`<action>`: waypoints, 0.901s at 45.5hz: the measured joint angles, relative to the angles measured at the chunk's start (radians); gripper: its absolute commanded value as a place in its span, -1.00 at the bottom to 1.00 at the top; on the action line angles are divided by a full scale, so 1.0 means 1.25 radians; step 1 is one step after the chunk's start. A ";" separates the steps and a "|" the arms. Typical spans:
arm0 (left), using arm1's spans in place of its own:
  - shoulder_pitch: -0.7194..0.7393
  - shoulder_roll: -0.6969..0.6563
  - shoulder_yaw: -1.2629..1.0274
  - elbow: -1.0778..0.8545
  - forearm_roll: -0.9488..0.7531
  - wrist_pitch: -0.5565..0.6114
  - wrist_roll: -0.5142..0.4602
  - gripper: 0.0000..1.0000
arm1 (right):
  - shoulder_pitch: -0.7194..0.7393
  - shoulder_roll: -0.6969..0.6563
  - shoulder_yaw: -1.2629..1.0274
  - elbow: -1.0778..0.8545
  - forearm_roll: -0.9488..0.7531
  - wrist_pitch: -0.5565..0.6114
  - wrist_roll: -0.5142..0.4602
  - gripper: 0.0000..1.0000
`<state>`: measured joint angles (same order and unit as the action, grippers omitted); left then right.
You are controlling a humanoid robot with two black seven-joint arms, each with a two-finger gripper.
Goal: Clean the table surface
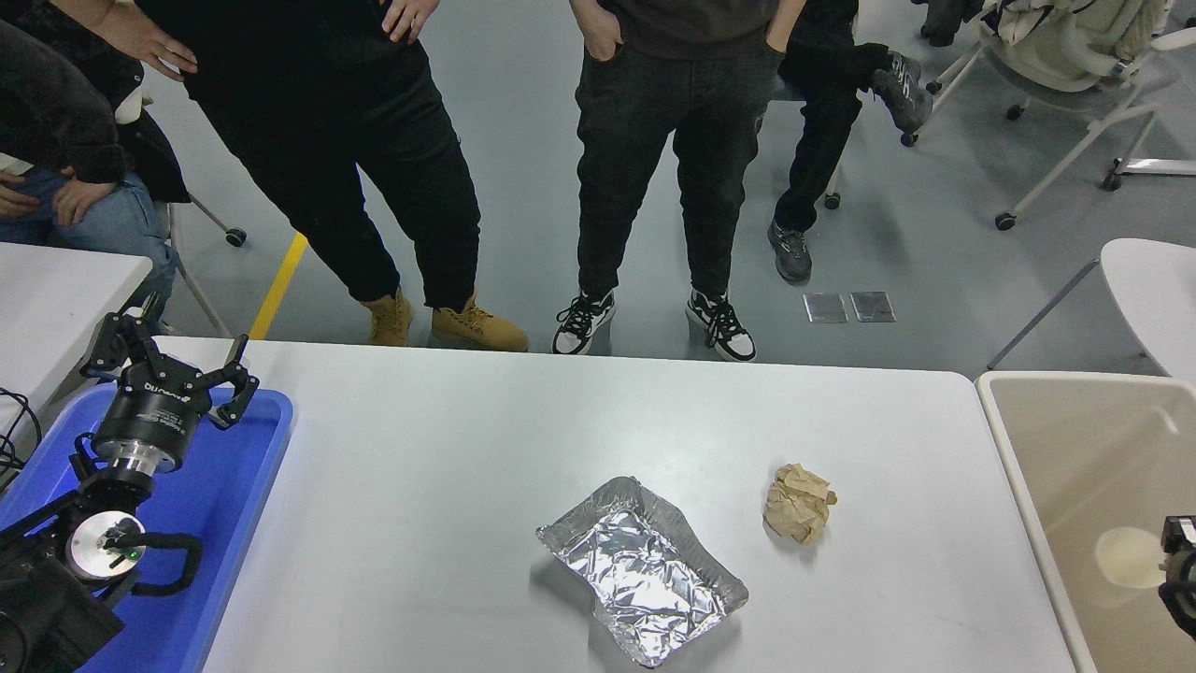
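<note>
The table surface point(448, 486) is wide and white-grey. A crumpled foil tray point(643, 570) lies near its front middle, and a ball of brown paper point(799, 505) sits to the tray's right. My left gripper point(173, 360) is parked open over the blue tray point(252, 486) at the lower left, holding nothing. Only a black sliver of my right gripper point(1179, 575) shows at the right edge, above the beige bin point(1018, 467). A pale round thing point(1129, 557) lies in the bin beside it.
Two people stand at the far side of the table, shoes close to its edge. Another sits at the upper left by a smaller white tabletop point(56, 299). A rounded white tabletop point(1154, 290) and wheeled chairs are at the upper right.
</note>
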<state>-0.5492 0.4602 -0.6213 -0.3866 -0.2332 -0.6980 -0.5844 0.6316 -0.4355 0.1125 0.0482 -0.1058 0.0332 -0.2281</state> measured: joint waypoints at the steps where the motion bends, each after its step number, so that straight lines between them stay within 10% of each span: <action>1: 0.000 0.000 0.000 0.000 0.000 0.000 0.000 1.00 | 0.002 0.000 0.000 0.000 0.000 0.000 -0.001 0.95; 41: 0.000 0.000 0.000 0.000 0.000 0.000 0.000 1.00 | 0.238 -0.160 0.097 0.003 0.044 0.134 -0.001 0.95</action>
<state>-0.5492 0.4602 -0.6213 -0.3865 -0.2332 -0.6979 -0.5844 0.9292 -0.6355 0.2339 0.0521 -0.0512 0.2002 -0.2294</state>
